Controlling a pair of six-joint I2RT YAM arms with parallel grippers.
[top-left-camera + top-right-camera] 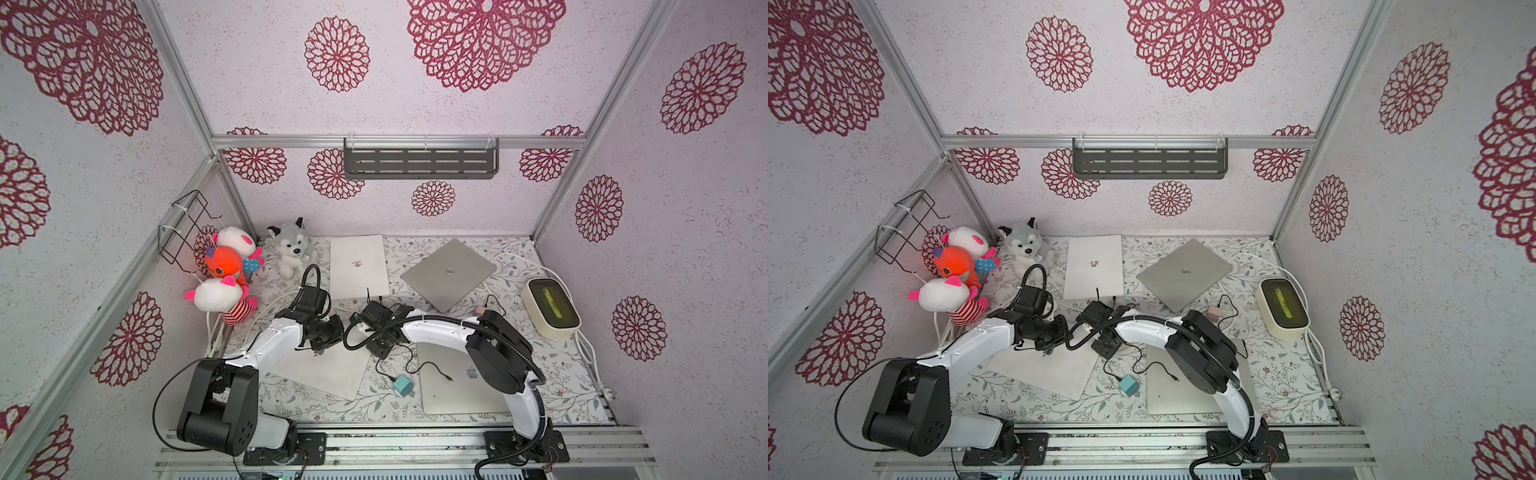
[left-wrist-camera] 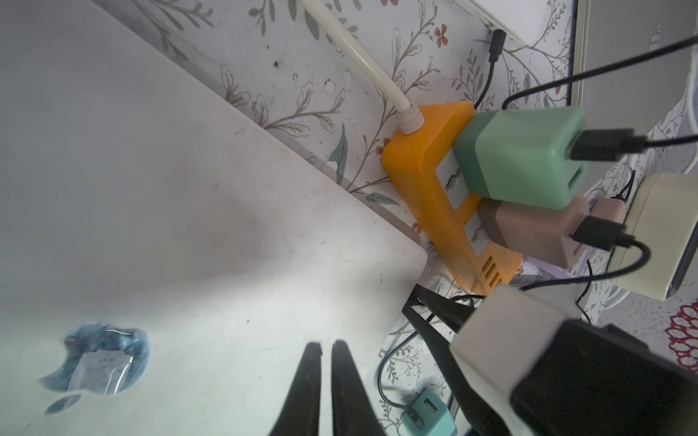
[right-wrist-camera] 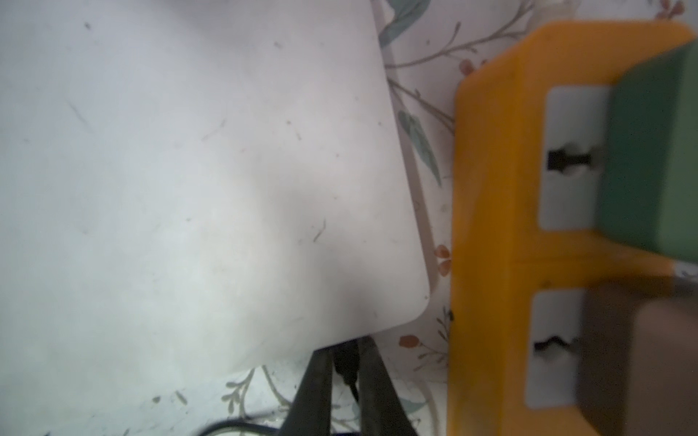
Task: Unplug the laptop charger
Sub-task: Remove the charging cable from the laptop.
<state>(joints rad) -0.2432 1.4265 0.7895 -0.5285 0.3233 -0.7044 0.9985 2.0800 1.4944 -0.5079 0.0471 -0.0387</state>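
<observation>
Beside orange strip (image 3: 494, 188) holding green adapter (image 3: 649, 158), right tool (image 3: 345, 349) pinches black plug (image 3: 345, 364); left tool (image 2: 326, 345) clenched

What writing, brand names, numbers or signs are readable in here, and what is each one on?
No words or numbers are legible anywhere.
Apple logo, no lettering: near white laptop.
Apple logo, no lettering: near silver laptop.
Logo, too small to identify: far silver laptop.
Red mark, too small to read: far white laptop.
Green display characters, blurred: cream box.
</observation>
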